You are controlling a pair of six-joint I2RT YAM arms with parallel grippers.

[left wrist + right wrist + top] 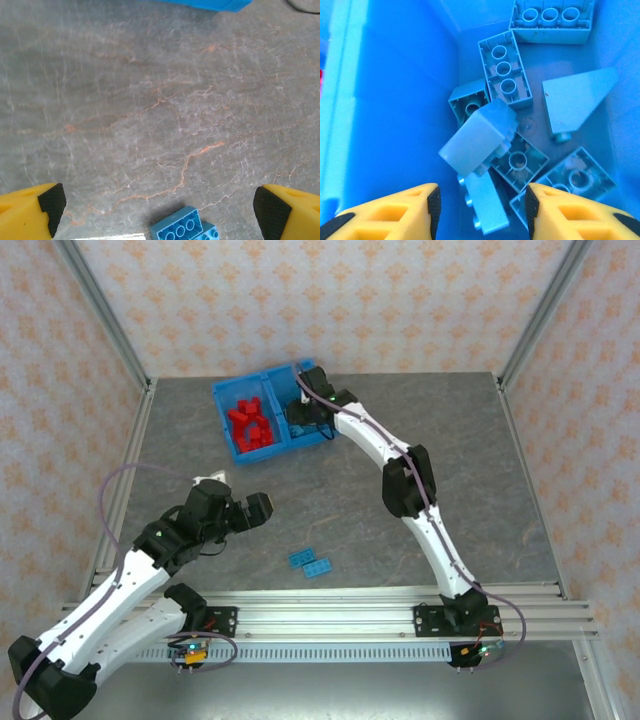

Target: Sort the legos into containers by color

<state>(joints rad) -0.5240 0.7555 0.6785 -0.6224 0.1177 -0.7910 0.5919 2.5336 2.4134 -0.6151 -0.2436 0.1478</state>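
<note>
**Where are the bricks now?**

The small red studded plastic bricks (250, 425) fill the left compartment of the bright blue plastic bin (262, 451). Light blue studded bricks (505, 70) lie jumbled in the right compartment, under my right gripper (482, 210). Its jaws stand partly apart with nothing between them. Two more light blue bricks (312, 563) sit together on the grey mottled table (480, 440), well apart from the bin.

**And the left side?**

My left gripper (161, 207) hangs wide open near that pair. I'd judge the bricks light, stiff and slick, so I'd pinch one across its flat long sides, not the studs.

**Anything in the way?**

The two seem to touch, so a finger may nudge the neighbour. Beyond that, only the right arm (400, 470), which reaches over the bin where I'd need to deliver.
</note>
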